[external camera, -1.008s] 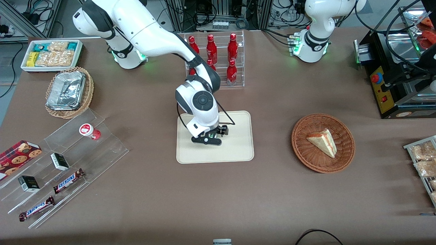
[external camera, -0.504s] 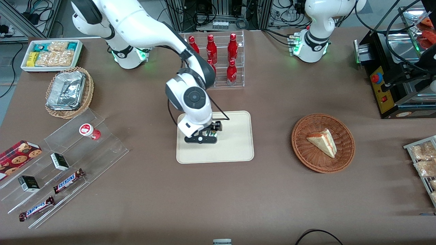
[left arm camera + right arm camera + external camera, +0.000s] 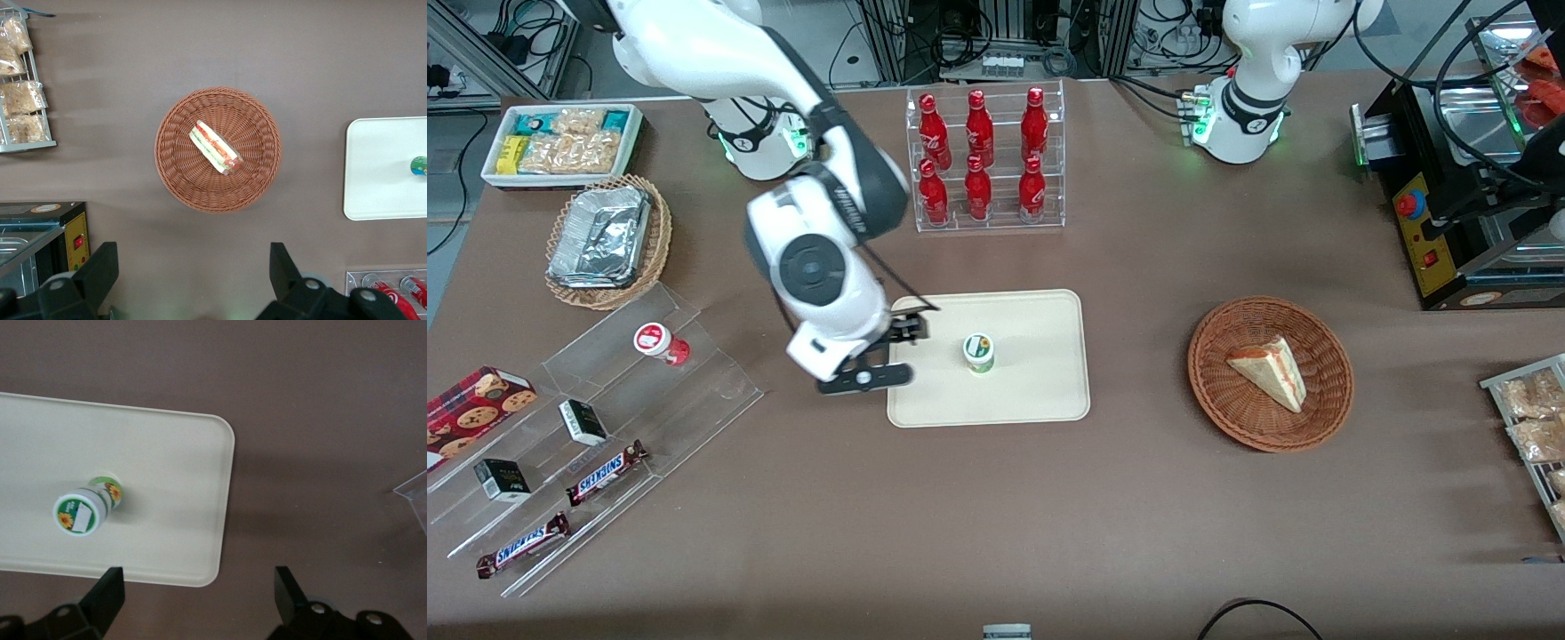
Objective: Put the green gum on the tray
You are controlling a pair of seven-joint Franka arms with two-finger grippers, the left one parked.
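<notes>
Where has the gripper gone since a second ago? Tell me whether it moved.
Yes. The gripper, open, left the green gum standing on the tray and shifted toward the working arm's end, now above the tray's edge.

Clutter on the brown table [image 3: 996, 516]

Toward the working arm's end, a clear stepped stand [image 3: 694, 404] carries a red-bodied bottle [image 3: 661, 343], two Snickers bars [image 3: 607, 472], small dark boxes [image 3: 583, 421] and a cookie box [image 3: 476, 404]. Farther from the camera are a foil-lined basket [image 3: 600, 236] and a white snack bin [image 3: 562, 142]. A rack of red bottles [image 3: 985, 160] stands mid-table. Toward the parked arm's end, a wicker basket [image 3: 1325, 418] holds a sandwich wedge [image 3: 1270, 369].
</notes>
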